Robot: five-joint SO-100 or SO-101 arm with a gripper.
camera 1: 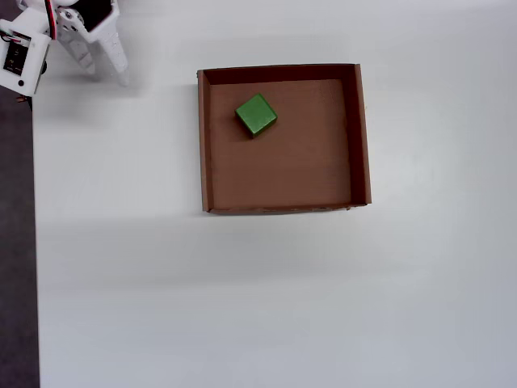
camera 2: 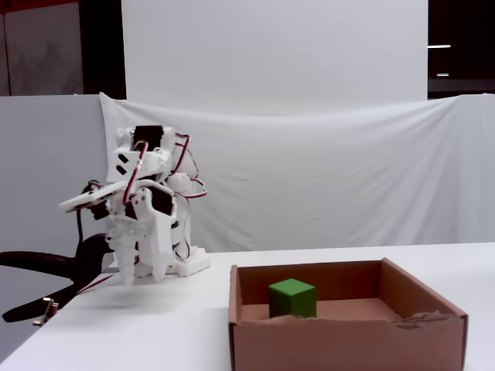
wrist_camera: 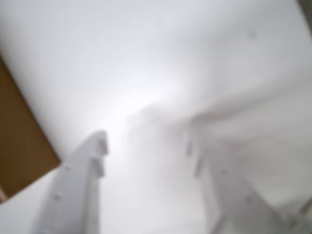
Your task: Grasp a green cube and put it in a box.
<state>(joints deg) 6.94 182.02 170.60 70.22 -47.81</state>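
The green cube (camera 1: 256, 115) lies inside the brown cardboard box (camera 1: 363, 137), near its upper left in the overhead view. In the fixed view the cube (camera 2: 292, 298) sits on the bottom of the box (camera 2: 348, 340). My white gripper (camera 1: 102, 66) hangs open and empty at the table's top-left corner, well apart from the box. In the fixed view the gripper (camera 2: 141, 277) points down just above the table, left of the box. The blurred wrist view shows the gripper (wrist_camera: 146, 146) with its jaws apart and nothing between them. The cube is not in that view.
The table's left edge meets a dark strip (camera 1: 16, 242) in the overhead view. A black clamp arm (camera 2: 46, 270) sticks out left of the arm base. A white cloth backdrop (camera 2: 325, 193) hangs behind. A blurred brown shape (wrist_camera: 19, 146) is at the wrist view's left edge.
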